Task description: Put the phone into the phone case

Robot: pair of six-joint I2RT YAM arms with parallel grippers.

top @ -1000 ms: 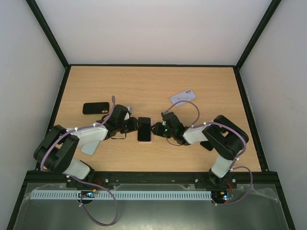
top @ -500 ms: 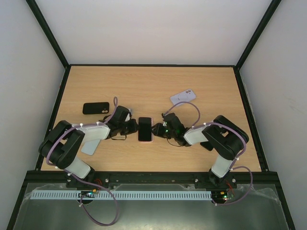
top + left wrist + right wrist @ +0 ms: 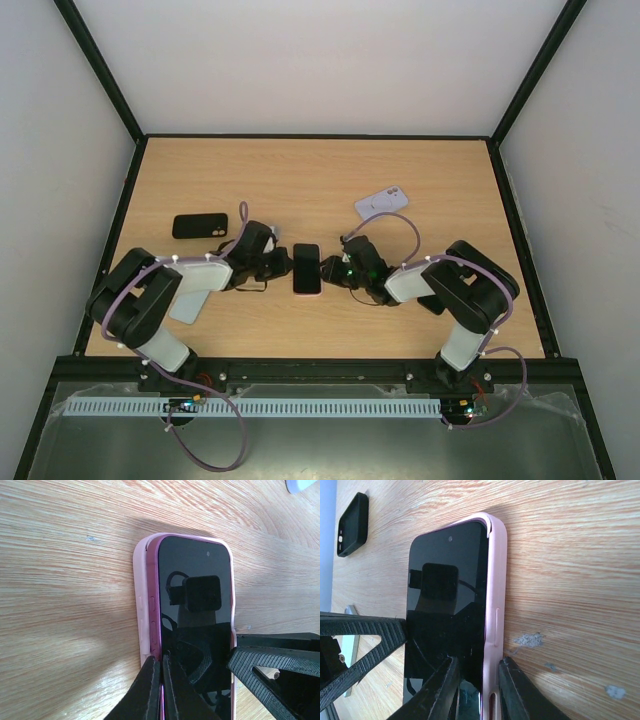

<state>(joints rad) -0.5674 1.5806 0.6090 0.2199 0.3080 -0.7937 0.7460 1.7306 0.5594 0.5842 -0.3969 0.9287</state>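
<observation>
Surface (image 3: 320,180): light wood-grain board with a black frame at its edges.
Phone case (image 3: 496,580): pink, flat on the surface between the left pincer (image 3: 284,266) and the right pincer (image 3: 327,270), each touching one long side.
Black case (image 3: 199,226): flat, beyond the left pincer and out to its left, well apart.
Pale case (image 3: 381,203): flat, beyond the right pincer, a little to its right.
Pale flat item (image 3: 186,308): back from the left pincer toward the bases, partly under the left arm; kind unclear.

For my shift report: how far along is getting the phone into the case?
Done: the phone lies in the pink phone case, its right edge seated inside the lip. In hand: the shut left gripper presses on the phone's left edge and the right gripper straddles the case's right edge. To do: the phone's left edge rides above the lip and looks to need pressing in.
</observation>
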